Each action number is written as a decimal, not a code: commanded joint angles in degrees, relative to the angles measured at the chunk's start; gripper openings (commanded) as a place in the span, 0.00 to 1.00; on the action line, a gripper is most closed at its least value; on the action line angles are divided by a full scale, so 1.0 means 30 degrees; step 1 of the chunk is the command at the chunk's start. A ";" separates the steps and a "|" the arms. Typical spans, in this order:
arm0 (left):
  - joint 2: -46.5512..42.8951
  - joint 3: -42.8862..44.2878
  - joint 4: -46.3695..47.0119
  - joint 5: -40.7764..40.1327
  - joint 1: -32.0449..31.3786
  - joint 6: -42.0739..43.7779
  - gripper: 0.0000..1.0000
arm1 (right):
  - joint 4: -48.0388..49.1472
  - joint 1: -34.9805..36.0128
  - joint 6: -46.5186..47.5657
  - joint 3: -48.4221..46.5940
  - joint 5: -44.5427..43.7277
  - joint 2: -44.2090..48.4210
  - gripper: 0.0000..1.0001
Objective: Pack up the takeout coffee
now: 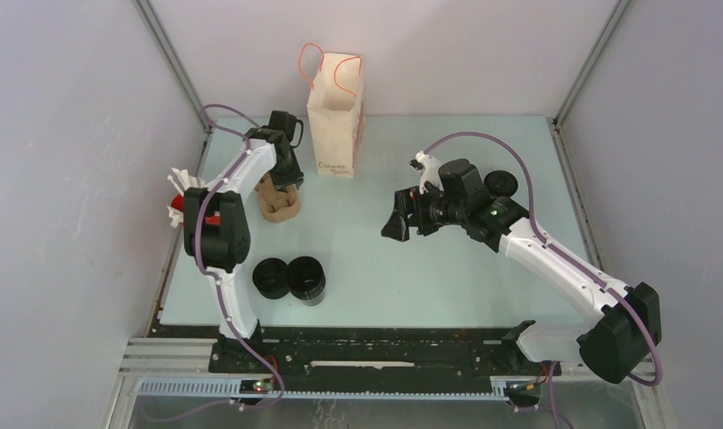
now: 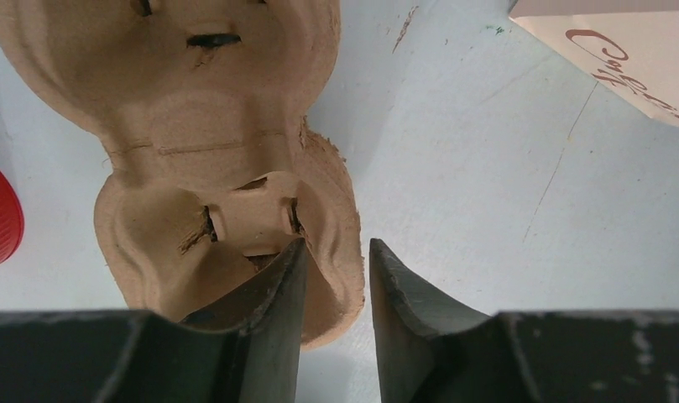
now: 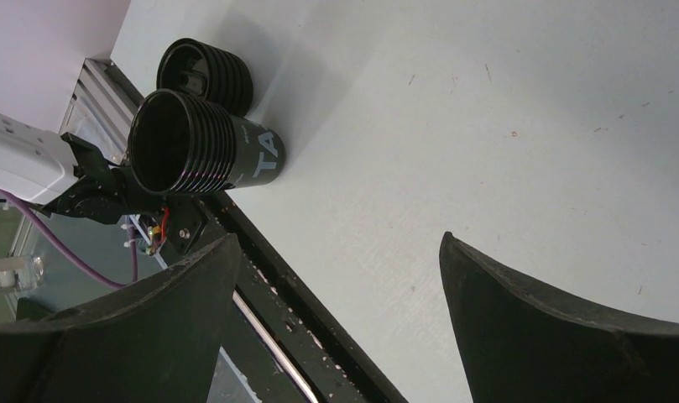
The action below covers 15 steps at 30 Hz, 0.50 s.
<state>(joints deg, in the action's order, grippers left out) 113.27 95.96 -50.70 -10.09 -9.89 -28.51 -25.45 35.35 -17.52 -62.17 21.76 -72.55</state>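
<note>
Your left gripper [image 2: 336,248] stood part-open astride the rim of the pulp carrier [image 2: 218,126] at ten o'clock, your right gripper [image 3: 337,238] wide and empty; the takeout coffee [image 1: 306,279] sat unpacked at seven o'clock, so fetching a cup looked next.

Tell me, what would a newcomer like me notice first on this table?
Probably the tan paper bag with orange handles, standing at the back of the table. Next, the left arm's fingers poised over a brown pulp cup carrier, and two black cups side by side near the front edge. The right arm's fingers hang wide open mid-table.
</note>
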 commanded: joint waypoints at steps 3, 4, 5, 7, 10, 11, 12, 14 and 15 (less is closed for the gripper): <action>-0.0507 -0.0823 0.0944 0.0063 -0.0185 -0.0398 0.34 | 0.0548 0.0084 -0.0225 0.0070 0.0148 0.0190 0.97; -0.0553 -0.0905 0.1022 0.0079 -0.0215 -0.0394 0.33 | 0.0545 0.0107 -0.0225 0.0073 0.0136 0.0216 0.97; -0.0544 -0.0940 0.1044 0.0055 -0.0218 -0.0398 0.33 | 0.0567 0.0110 -0.0225 0.0081 0.0131 0.0219 0.97; -0.0435 -0.0989 0.1024 0.0043 -0.0219 -0.0382 0.34 | 0.0552 0.0161 -0.0203 0.0072 0.0130 0.0220 0.97; -0.0472 -0.1046 0.1020 0.0000 -0.0219 -0.0450 0.32 | 0.0526 0.0225 -0.0196 0.0070 0.0101 0.0248 0.97; -0.0548 -0.1050 0.1020 -0.0050 -0.0234 -0.0463 0.31 | 0.0509 0.0253 -0.0196 0.0070 0.0101 0.0249 0.97; -0.0620 -0.1046 0.1013 -0.0151 -0.0243 -0.0480 0.30 | 0.0515 0.0278 -0.0196 0.0077 0.0101 0.0249 0.97; -0.0819 -0.1072 0.1016 -0.0279 -0.0219 -0.0511 0.26 | 0.0547 0.0337 -0.0176 0.0070 0.0079 0.0275 0.97; -0.0943 -0.1093 0.1042 -0.0367 -0.0245 -0.0526 0.25 | 0.0501 0.0380 -0.0175 0.0073 0.0072 0.0278 0.97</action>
<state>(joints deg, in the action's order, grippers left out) 113.25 93.69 -48.45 -10.26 -10.26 -29.08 -25.45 35.83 -17.52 -62.17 21.76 -72.55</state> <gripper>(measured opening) 0.283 0.971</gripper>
